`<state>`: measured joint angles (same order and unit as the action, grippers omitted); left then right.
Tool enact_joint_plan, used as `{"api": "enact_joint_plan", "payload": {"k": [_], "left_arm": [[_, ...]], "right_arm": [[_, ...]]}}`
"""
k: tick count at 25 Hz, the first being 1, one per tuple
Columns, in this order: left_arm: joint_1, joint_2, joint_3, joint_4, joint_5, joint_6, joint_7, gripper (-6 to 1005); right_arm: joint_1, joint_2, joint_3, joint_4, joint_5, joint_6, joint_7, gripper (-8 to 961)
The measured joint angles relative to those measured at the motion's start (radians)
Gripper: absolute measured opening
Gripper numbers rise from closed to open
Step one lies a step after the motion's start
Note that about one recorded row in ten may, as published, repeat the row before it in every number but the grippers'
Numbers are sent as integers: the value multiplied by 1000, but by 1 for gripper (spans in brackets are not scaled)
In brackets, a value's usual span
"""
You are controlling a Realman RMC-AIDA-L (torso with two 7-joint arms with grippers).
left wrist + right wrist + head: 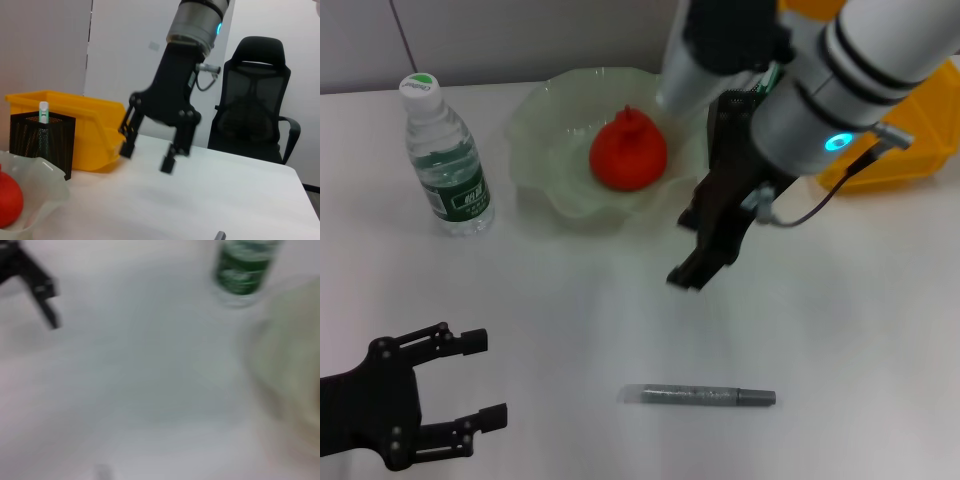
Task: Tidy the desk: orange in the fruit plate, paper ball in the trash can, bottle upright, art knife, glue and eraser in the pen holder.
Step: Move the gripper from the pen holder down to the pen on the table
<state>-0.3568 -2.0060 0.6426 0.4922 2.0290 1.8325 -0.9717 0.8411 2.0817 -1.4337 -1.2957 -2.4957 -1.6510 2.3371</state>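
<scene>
The art knife is what I judge to be left: the grey stick lies flat on the white desk (570, 320) in the lower middle of the head view, apart from everything else. Most of the rest looks done. My orange (628, 150) sits inside the fruit plate (535, 125) at the upper centre, and the bottle (445, 160) stands upright at the upper left, cap on. In the left wrist view the pen holder (42, 142) at the left edge holds the glue, its white tip poking above the mesh; I cannot see the eraser, nor a paper ball inside the trash can (95, 130) just behind the holder. My right gripper (705, 250) hangs above the desk in the middle of the head view, fingers spread and holding nothing, between the plate and the art knife. My left gripper (480, 380) waits at the lower left, also spread wide and empty.
</scene>
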Motion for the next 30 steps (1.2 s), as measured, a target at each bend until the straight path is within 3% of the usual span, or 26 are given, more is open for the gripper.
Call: {"api": "enact_joint_plan", "payload": {"k": [4, 11, 18, 30], "left_arm": [[4, 9, 0, 2, 1, 16, -2, 811], [0, 5, 11, 2, 22, 12, -3, 811], [-9, 0, 11, 2, 45, 7, -11, 811], [-12, 0, 11, 2, 51, 2, -14, 811]], "right_arm": [[83, 1, -64, 158, 67, -3, -25, 705], [145, 8, -162, 277, 120, 17, -33, 706], [155, 11, -257, 285, 139, 30, 31, 706], [174, 11, -505, 287, 182, 136, 176, 707]]}}
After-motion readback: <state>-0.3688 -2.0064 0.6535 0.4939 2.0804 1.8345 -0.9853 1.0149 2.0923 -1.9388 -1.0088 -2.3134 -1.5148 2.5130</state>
